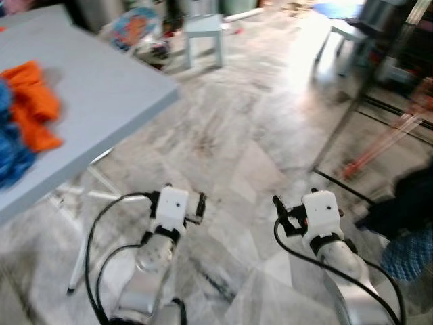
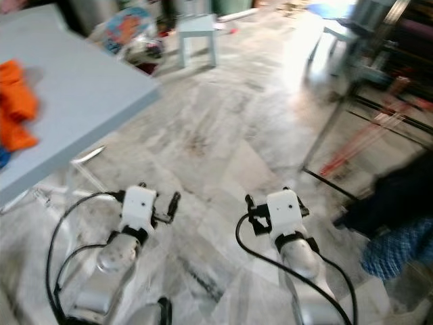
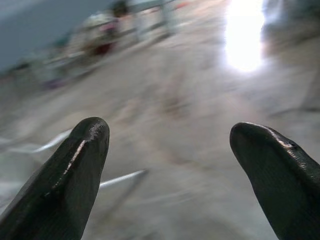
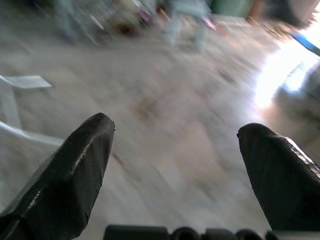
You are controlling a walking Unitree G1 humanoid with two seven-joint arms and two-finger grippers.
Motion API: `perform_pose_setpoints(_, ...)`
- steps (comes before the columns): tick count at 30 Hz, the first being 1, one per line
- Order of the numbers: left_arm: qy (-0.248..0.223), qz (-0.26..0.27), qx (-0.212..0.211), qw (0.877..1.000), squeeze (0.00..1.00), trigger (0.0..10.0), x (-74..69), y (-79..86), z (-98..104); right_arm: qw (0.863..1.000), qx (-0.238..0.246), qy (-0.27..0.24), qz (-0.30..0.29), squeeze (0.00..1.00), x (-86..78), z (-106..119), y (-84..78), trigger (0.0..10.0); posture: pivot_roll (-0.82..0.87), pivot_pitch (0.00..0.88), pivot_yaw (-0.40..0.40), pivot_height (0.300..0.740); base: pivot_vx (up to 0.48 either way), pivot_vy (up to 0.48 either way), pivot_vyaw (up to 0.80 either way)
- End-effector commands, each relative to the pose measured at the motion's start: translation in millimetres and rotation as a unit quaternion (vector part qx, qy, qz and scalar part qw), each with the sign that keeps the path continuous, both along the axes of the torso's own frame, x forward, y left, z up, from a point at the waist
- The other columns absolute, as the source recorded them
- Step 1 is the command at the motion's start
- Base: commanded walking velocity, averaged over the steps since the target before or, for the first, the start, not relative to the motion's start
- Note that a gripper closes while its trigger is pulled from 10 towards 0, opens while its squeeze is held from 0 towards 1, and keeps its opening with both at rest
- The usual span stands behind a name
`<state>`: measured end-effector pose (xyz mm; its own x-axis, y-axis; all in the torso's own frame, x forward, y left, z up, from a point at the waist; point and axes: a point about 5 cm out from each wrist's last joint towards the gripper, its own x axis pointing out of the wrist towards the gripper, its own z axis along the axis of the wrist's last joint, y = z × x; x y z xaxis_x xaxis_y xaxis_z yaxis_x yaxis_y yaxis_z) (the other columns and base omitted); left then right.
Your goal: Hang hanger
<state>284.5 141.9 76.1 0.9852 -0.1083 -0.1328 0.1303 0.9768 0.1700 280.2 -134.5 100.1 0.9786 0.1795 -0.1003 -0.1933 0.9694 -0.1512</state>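
Left eye view shows us standing over a pale marble floor [image 1: 237, 135], both arms held low before us. Our left gripper [image 3: 170, 165] hangs above the floor just off the corner of the grey table [image 1: 101, 88], and the wrist view shows its two black fingers [image 3: 75, 170] spread wide with nothing between them. Our right gripper [image 4: 175, 165] hangs over the floor farther from the table, level with the left one, and its fingers [image 4: 70, 170] also stand wide apart and hold nothing. On the table lie orange cloth [image 1: 34, 101] and blue cloth [image 1: 10, 149], near the edge toward the grippers. Beyond the table's far corner stands a small pale stool [image 1: 204, 34], with a heap of coloured clutter [image 1: 135, 34] beside it. Well across the floor from the table stands a dark metal rack [image 1: 379, 88], with thin reddish hangers [image 1: 385, 142] blurred at its base and dark clothing [image 1: 406, 203] near them. We cannot tell more; the pictures are blurred.
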Motion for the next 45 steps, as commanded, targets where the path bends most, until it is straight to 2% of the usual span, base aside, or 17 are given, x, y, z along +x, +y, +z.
perform_pose_setpoints(1,0.024,0.01,0.001,1.0,0.0,10.0,-1.2,2.8,-10.6,0.999,0.004,0.033,-0.012,0.0,1.5,-18.3,-5.1,10.0,0.07,0.119,-0.014,0.74,0.0,0.0,0.8)
perform_pose_setpoints(9,0.039,0.014,0.021,0.999,0.0,10.0,7.1,10.2,-16.7,0.999,0.022,0.043,-0.014,0.0,19.7,-32.1,4.7,10.0,0.13,0.075,0.02,0.74,0.0,0.0,0.8)
perform_pose_setpoints(12,0.039,0.014,0.025,0.999,0.0,10.0,7.6,11.0,-17.1,0.998,0.025,0.05,-0.013,0.0,21.0,-40.2,9.4,10.0,0.14,0.062,0.021,0.74,0.0,0.0,0.79)
perform_pose_setpoints(22,0.023,0.027,0.008,0.999,0.0,10.0,10.9,10.7,-9.4,0.998,0.027,0.051,0.011,0.0,29.9,-42.4,13.0,10.0,0.16,0.066,-0.037,0.74,0.0,0.0,0.76)
perform_pose_setpoints(26,0.023,0.037,-0.002,0.999,0.0,10.0,8.6,8.0,-10.2,0.998,0.036,0.051,0.022,0.0,28.2,-43.4,14.2,10.0,0.15,0.076,-0.045,0.74,0.0,0.0,0.32)
perform_pose_setpoints(31,0.031,0.025,-0.001,0.999,0.0,10.0,3.4,0.3,-15.9,0.997,0.053,0.057,0.017,0.0,25.3,-47.4,15.4,10.0,0.14,0.089,-0.043,0.74,0.0,0.0,0.0)
perform_pose_setpoints(36,0.043,0.015,-0.008,0.999,0.0,10.0,-11.0,-3.8,-21.7,0.996,0.06,0.058,0.028,0.0,9.5,-51.5,23.1,10.0,0.14,0.119,-0.041,0.74,0.0,0.0,0.0)
perform_pose_setpoints(40,0.053,0.005,-0.009,0.999,0.0,10.0,-20.1,-6.1,-26.1,0.995,0.067,0.077,-0.003,0.0,2.7,-62.4,12.4,10.0,0.14,0.13,-0.029,0.74,0.0,0.0,0.0)
perform_pose_setpoints(43,0.06,-0.002,-0.014,0.998,0.0,10.0,-20.5,-8.3,-29.5,0.989,0.093,0.111,-0.037,0.0,2.2,-70.0,6.6,10.0,0.13,0.135,-0.029,0.74,0.0,0.0,-0.53)
perform_pose_setpoints(45,0.062,-0.008,-0.025,0.998,0.0,10.0,-19.7,-12.0,-28.7,0.988,0.094,0.117,-0.036,0.0,-5.4,-75.2,6.4,10.0,0.12,0.144,-0.027,0.74,0.0,0.0,-0.79)
